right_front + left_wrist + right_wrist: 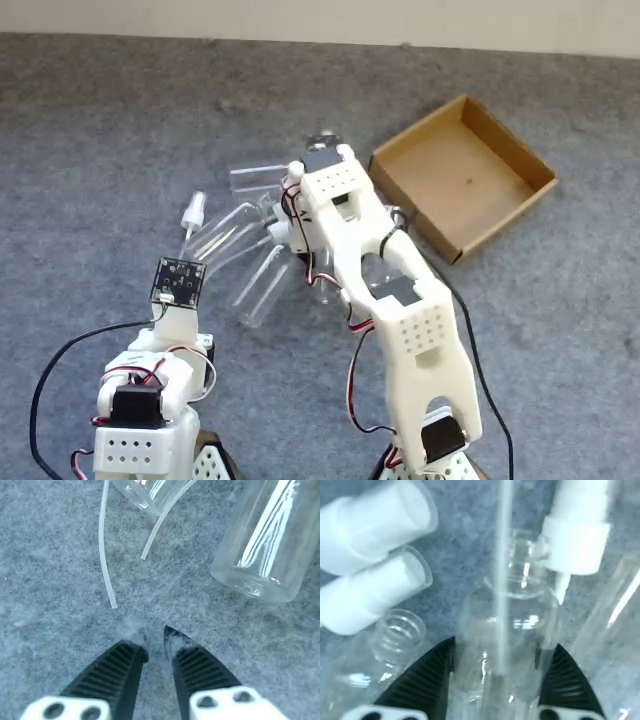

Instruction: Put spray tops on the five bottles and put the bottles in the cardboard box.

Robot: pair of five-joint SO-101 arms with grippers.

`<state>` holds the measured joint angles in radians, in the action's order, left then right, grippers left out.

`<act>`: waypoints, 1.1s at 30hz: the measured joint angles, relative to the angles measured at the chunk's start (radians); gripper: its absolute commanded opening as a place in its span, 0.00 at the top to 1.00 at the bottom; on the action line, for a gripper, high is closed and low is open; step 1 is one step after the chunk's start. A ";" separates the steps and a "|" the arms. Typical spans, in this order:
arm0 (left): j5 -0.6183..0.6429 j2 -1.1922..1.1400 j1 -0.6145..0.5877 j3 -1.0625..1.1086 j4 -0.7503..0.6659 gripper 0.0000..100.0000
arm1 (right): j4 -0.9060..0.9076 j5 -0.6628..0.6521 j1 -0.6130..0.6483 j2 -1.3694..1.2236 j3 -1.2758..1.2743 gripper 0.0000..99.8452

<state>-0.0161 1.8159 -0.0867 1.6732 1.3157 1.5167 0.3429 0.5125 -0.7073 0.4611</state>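
On your left, the left tool point(156, 642) hangs just above the grey table point(90, 150), its fingers a narrow gap apart and holding nothing. In the centre, bottles point(262, 285) and loose spray tops point(375, 525) lie clustered. The right tool point(502, 650) clasps one clear bottle point(515, 605). To the right, the cardboard box point(463, 170) sits apart.

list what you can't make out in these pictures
High view: the right arm covers part of the bottles, so their count is unclear.
Right wrist view: the gripped bottle is cut off at its base by the frame edge.
Left wrist view: the lying bottle has its neck beyond the frame edge.
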 measured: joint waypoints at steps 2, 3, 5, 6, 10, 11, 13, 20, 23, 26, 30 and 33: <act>0.000 0.000 0.000 0.000 0.000 0.99 | 0.011 0.000 0.000 0.000 0.000 0.85; 0.000 0.000 0.000 0.000 0.000 0.99 | 0.025 -0.015 0.000 0.000 0.000 0.85; 0.000 0.000 0.000 0.000 0.000 0.99 | 0.052 -0.074 0.000 0.000 0.000 0.85; 0.000 0.000 0.000 0.000 0.000 0.99 | 0.066 -0.106 0.000 0.000 0.000 0.85; 0.000 0.000 0.000 0.000 0.000 0.99 | 0.132 -0.222 0.000 0.000 0.029 0.85; 0.000 0.000 0.000 0.000 0.000 0.99 | 0.158 -0.247 0.000 0.000 0.051 0.85; 0.000 0.000 0.000 0.000 0.000 0.99 | 0.203 -0.295 0.000 0.000 0.107 0.85; 0.000 0.000 0.000 0.000 0.000 0.99 | 0.229 -0.410 0.002 0.000 0.239 0.85; 0.000 0.000 0.000 0.000 0.000 0.99 | 0.230 -0.425 0.002 0.011 0.250 0.85; 0.000 0.000 0.000 0.000 0.000 0.99 | 0.230 -0.428 0.002 0.089 0.250 0.85; 0.000 0.000 0.000 0.000 0.000 0.99 | 0.230 -0.428 0.002 0.245 0.219 0.85; 0.000 0.000 0.000 0.000 0.000 0.99 | 0.230 -0.430 0.003 0.338 0.129 0.85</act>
<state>-0.0161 1.8159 -0.0867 1.6732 1.3157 1.7469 -0.0867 0.5155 -0.3698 0.5900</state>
